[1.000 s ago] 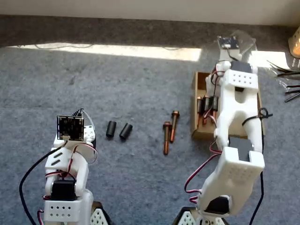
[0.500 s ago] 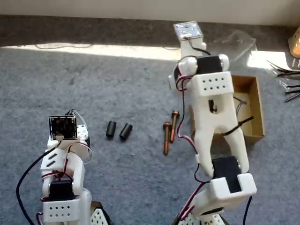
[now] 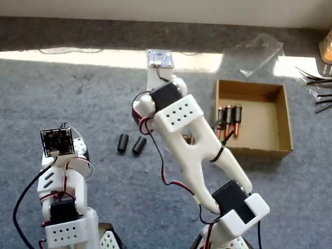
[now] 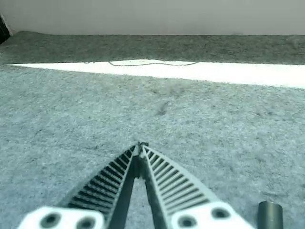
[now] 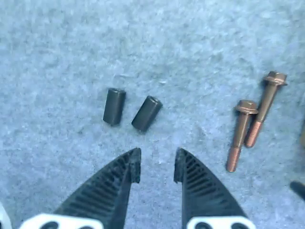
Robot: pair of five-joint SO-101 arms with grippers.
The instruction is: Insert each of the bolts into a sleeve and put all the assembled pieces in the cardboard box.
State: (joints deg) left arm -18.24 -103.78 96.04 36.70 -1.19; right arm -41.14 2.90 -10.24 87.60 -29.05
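Two black sleeves [image 3: 122, 142] [image 3: 139, 145] lie side by side on the grey carpet. In the right wrist view these sleeves [image 5: 114, 106] [image 5: 147, 113] sit just ahead of my right gripper [image 5: 156, 164], which hovers open with nothing in it. Two copper bolts [image 5: 240, 133] [image 5: 264, 107] lie off to one side. In the high view the right arm [image 3: 181, 119] covers most of the bolts. The cardboard box [image 3: 259, 152] holds three assembled pieces [image 3: 228, 119]. My left gripper [image 4: 139, 147] is shut and empty, low over bare carpet, with one sleeve [image 4: 269, 215] beside it.
A clear plastic bag [image 3: 259, 49] lies behind the box. Dark pointed tools reach in from the right edge. A sunlit strip [image 3: 104, 54] crosses the carpet at the back. The left arm [image 3: 62, 207] stands at the front left.
The right arm has swung left, from above the box to above the sleeves and bolts, uncovering the box. The left arm has drifted slightly left.
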